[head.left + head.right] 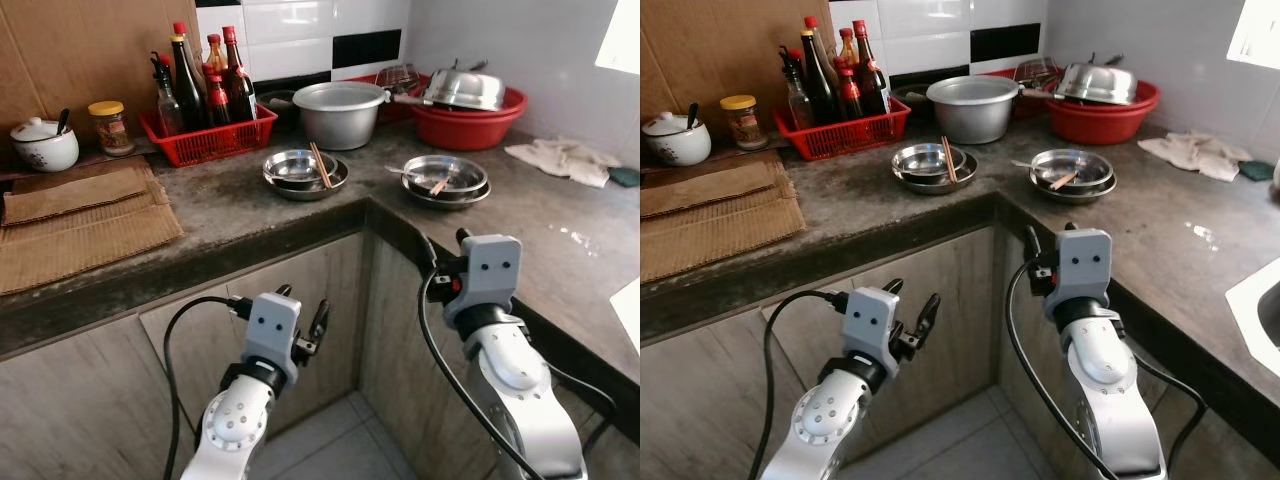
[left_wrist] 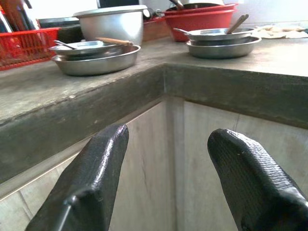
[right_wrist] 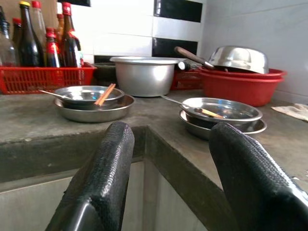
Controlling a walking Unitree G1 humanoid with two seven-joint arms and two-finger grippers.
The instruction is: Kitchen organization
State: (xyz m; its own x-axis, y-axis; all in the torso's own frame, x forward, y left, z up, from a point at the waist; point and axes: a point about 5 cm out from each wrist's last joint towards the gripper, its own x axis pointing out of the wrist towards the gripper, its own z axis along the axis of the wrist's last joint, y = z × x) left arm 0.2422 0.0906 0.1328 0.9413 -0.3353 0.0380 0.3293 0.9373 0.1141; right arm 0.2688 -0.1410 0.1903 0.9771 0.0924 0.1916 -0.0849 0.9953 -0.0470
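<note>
1. Spanning an L-shaped corner: grey stone surface (image 1: 250, 215), well cluttered, with both arms held near its front edge.
2. Sitting at the back right: red basin (image 1: 470, 125) under an upturned steel bowl (image 1: 463, 88); probably bulky, best taken by the rim.
3. Standing between basin and crate: aluminium pot (image 1: 338, 113), stiff and likely light; rim the obvious hold.
4. Holding sauce bottles (image 1: 205, 85) at the back left: red crate (image 1: 212, 140); glass, so fragile and top-heavy if lifted by the necks.
5. Resting near the corner: left steel dishes (image 1: 303, 172) with chopsticks (image 1: 321, 165) across them, and right steel dishes (image 1: 445, 180) with a utensil inside; smooth, slippery, loose contents apt to slide; a pinch on the thin rim looks best.
6. Hovering below the edge, empty: left claw (image 2: 168, 185), fingers spread apart.
7. Pointing at the corner, also empty: right claw (image 3: 175, 180), fingers spread wide.
</note>
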